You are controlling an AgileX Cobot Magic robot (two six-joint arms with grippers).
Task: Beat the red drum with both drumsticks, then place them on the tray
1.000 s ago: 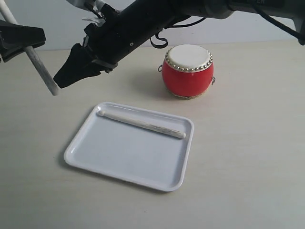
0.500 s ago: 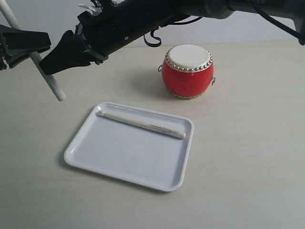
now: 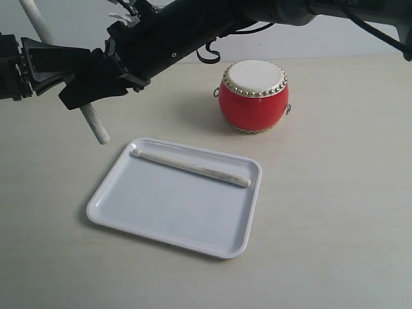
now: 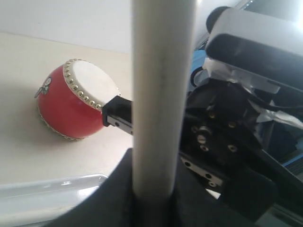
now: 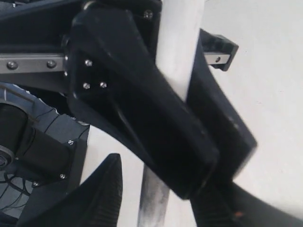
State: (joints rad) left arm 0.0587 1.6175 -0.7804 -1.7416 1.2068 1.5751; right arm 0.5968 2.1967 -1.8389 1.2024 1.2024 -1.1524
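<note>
While 1 drumstick (image 3: 193, 167) already lies flat across the far half of the tray (image 3: 161, 225), the 2nd drumstick (image 3: 98, 127) is off the table (image 3: 335, 225), slanted, its lower tip hanging just outside the tray's far left corner. The red drum (image 3: 253, 103) stands upright beyond the tray, apart from both arms.

Left gripper (image 3: 61, 64): clamped on the slanted stick's shaft; the left wrist view shows the stick running straight up between its jaws.

Right gripper (image 3: 80, 96): reached across to the same stick, just below the left's hold. Its jaws stand apart on either side of the shaft, with a gap visible in the right wrist view; no pinch is seen.

Handling assessment: the stick appears light and stiff, not fragile. Its round, smooth shaft could twist or slide in a loose grip. The best hold is judged to be square across the bare shaft between the left's jaws and the lower tip.
</note>
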